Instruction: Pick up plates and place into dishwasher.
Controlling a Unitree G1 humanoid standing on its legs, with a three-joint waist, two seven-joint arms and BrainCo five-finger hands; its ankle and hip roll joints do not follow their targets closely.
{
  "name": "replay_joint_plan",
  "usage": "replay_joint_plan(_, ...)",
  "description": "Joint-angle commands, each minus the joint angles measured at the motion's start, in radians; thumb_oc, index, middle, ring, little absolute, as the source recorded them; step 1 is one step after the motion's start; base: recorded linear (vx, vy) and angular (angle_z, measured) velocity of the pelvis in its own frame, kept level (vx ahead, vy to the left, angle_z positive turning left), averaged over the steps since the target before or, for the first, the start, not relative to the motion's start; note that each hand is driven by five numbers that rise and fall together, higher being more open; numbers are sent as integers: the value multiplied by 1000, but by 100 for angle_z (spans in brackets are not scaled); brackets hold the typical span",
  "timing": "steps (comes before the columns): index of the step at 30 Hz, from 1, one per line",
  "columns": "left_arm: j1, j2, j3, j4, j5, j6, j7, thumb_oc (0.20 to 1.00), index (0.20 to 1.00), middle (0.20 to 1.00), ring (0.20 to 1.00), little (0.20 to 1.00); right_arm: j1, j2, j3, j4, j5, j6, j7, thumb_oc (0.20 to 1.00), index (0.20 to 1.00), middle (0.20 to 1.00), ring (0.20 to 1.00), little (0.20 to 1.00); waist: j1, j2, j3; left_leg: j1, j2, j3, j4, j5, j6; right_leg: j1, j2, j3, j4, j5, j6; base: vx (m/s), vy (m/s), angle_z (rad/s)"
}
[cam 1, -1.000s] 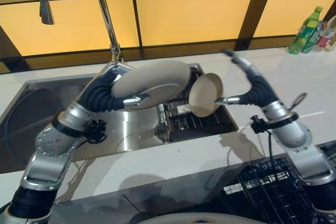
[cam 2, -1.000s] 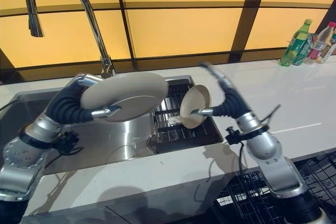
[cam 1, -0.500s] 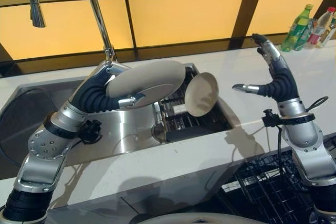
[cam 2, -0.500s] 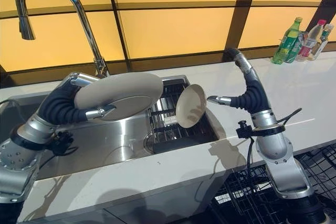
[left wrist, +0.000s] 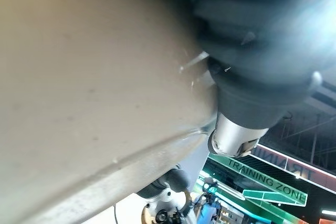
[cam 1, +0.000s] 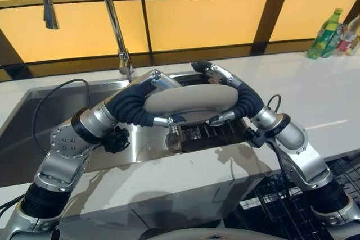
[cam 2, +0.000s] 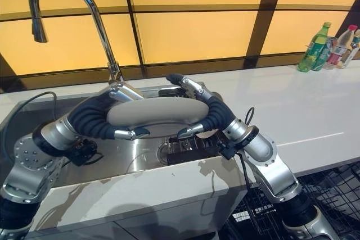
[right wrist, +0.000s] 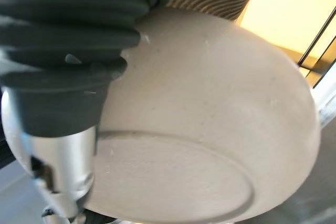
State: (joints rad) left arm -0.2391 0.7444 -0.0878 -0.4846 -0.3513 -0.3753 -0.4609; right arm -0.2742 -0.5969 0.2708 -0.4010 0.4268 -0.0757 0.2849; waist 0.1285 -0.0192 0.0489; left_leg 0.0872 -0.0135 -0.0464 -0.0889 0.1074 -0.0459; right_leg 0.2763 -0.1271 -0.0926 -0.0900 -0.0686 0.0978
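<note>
A: Arms first. Both reach in over the sink and meet above it. Left hand comes from the left, wrist bent inward; right hand comes from the right, forearm angled up out of the lower right, wrist curled back toward the left one.

B: Plate?

A: Beige, seen nearly edge-on, held roughly level between the two hands, above the sink's right part, over the dark rack. Left hand clasps its left end: fingers over the top rim, thumb under. Right hand is still open around the right end, fingers arched over the top, thumb tip showing beneath the rim.

B: So both hands are grasping it?

A: No, only the left; the right is still open round its own end of the one plate. Hands well apart, plate spanning the gap.

B: Wrist views add anything?

A: Right wrist view shows the underside at close range: the raised foot ring and curved wall, with the dark ribbed cover and a silver finger pressed to it. Left wrist view shows the plate's pale surface hard against the ribbed cover. Head views give what those can't: the tall curved faucet behind the sink, white counter to the right, bottles at its far right corner, and a black wire rack low at the right, below the counter edge.
</note>
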Motion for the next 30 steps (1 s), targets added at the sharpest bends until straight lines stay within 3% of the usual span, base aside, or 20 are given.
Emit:
replay_joint_plan(1, -83, -50, -56, 8, -95, 4, -29, 200, 200, 200, 200, 200, -86, 19, 42, -84, 28, -17, 34, 1000, 1000, 1000, 1000, 1000, 18, 11, -62, 77, -26, -1, 12, -173, 44, -109, 28, -76, 6, 53, -6, 0, 0, 0)
replay_joint_plan(6, -89, -70, -74, 10, -101, 5, -44, 200, 200, 200, 200, 200, -103, 35, 70, -79, 21, -17, 44, 1000, 1000, 1000, 1000, 1000, 23, 10, -61, 78, -28, -5, 13, -173, 44, -105, 29, -75, 4, 54, -9, 0, 0, 0)
replay_joint_plan(10, -82, -65, -68, 16, -92, -7, -33, 200, 200, 200, 200, 200, -106, 24, 81, -77, 16, 26, 88, 1000, 1000, 1000, 1000, 1000, 23, 10, -64, 78, -29, -6, 13, -171, 46, -104, 31, -72, 4, 54, -11, 0, 0, 0)
replay_joint_plan(11, -81, -63, -66, 16, -93, -7, -32, 200, 200, 200, 200, 200, -104, 21, 82, -78, 14, 28, 95, 827, 827, 827, 827, 827, 23, 10, -64, 78, -29, -5, 13, -171, 46, -104, 30, -72, 4, 54, -11, 0, 0, 0)
replay_joint_plan(12, -77, -61, -61, 15, -94, -7, -27, 200, 200, 200, 200, 200, -97, 11, 84, -80, 15, 30, 116, 200, 200, 200, 200, 200, 23, 9, -65, 77, -29, -5, 13, -170, 46, -104, 30, -73, 4, 54, -11, 0, 0, 0)
replay_joint_plan(20, -65, -53, -54, 8, -98, -21, -16, 200, 200, 200, 200, 200, -90, -1, 78, -94, 32, 19, 74, 200, 200, 200, 200, 200, 27, 7, -61, 77, -30, -10, 15, -167, 48, -100, 33, -75, 5, 56, -16, 0, 0, 0)
replay_joint_plan(30, -43, -74, -21, 6, -103, -28, 10, 200, 200, 200, 200, 200, -47, 58, -3, -101, 18, -1, -106, 200, 200, 200, 200, 200, 16, 18, -66, 67, -26, 1, 17, -163, 53, -113, 38, -65, 8, 59, -18, -24, -7, 0)
